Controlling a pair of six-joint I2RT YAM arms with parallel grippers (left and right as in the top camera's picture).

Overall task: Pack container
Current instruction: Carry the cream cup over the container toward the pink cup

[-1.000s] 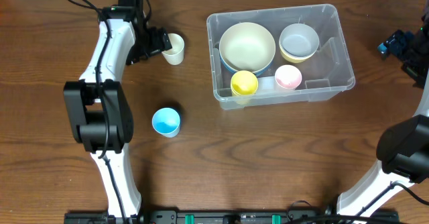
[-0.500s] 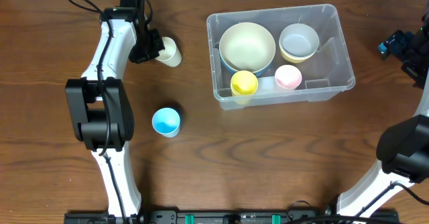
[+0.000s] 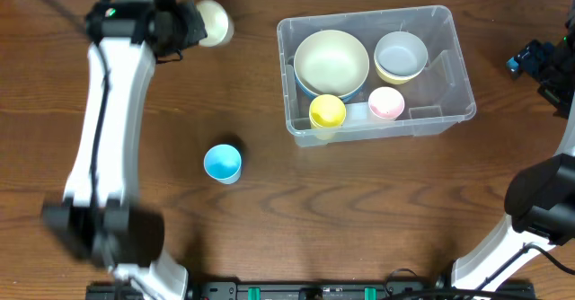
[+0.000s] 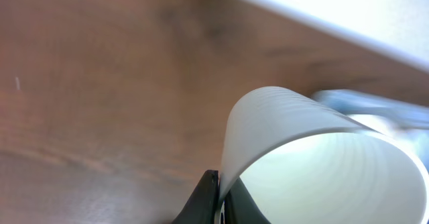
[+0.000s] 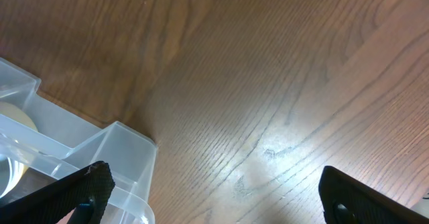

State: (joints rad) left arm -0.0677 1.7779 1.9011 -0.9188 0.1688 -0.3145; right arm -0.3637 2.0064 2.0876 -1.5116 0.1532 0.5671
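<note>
Overhead: container [image 3: 449,75] holds bowls [image 3: 331,60], cups [image 3: 327,111].

Brown wood-grain surface [image 3: 359,210], clear container [image 3: 463,84], cream cup [image 3: 214,22] far left, blue cup [image 3: 222,163] nearer, yellow cup [image 3: 327,111], pink cup [image 3: 386,103]

A blue cup [image 3: 222,163] stands mouth-up on the brown wood-grain surface [image 3: 359,210], lower left of centre (a cream cup [image 3: 213,22] shows upper left).

Container [image 3: 442,84] right of centre, bowls [image 3: 331,62], cups [image 3: 327,111] inside; lone cup [image 3: 222,163] on table [image 3: 359,210] front-left of it.
</note>
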